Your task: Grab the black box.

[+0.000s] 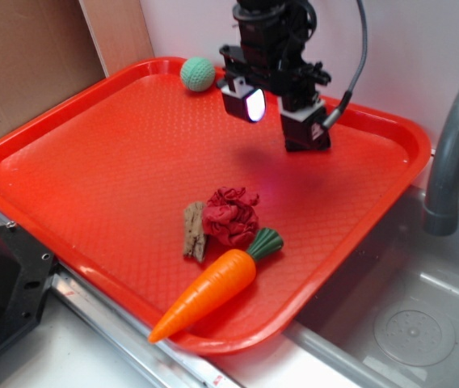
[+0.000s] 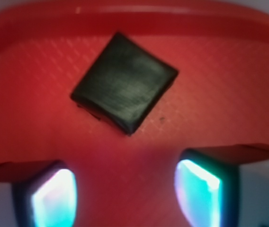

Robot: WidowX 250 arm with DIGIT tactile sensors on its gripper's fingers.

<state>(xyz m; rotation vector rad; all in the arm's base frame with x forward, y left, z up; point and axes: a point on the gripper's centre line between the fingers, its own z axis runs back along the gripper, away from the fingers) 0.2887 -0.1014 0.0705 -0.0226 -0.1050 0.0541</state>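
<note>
Exterior view: a red plastic tray (image 1: 116, 162) with a textured floor lies with one corner hanging over a grey sink (image 1: 399, 323), whose curved faucet (image 1: 456, 153) rises at the right edge. The end effector (image 1: 282, 121) hangs above the far right part of the tray, its two fingers spread apart with nothing between them; the left finger's pad (image 1: 254, 105) glows white. A grey cable (image 1: 357, 65) loops down from the arm to the right finger. A green ball (image 1: 198, 73) sits close to the tray's far rim, just left of the end effector. Near the tray's front, a crumpled red cloth (image 1: 231, 215) lies touching a small brown piece of wood (image 1: 195, 230) on its left, and a toy carrot (image 1: 217, 291) with a green top lies just in front of them, its tip reaching over the tray's front rim. The black box cannot be made out in this view; the end effector stands in front of the spot where it would be.

Wrist view: the black box (image 2: 125, 81) lies flat on the red tray floor (image 2: 229, 94), turned so that its corners point up, down, left and right, a little glossy on top. It sits near the tray's far rim (image 2: 139, 14), ahead of the end effector (image 2: 125, 194) and roughly centred between its fingers. The two lit fingertips (image 2: 54, 198) show at the lower corners, wide apart, not touching the box. The picture is soft, so finer detail of the box is unclear.
</note>
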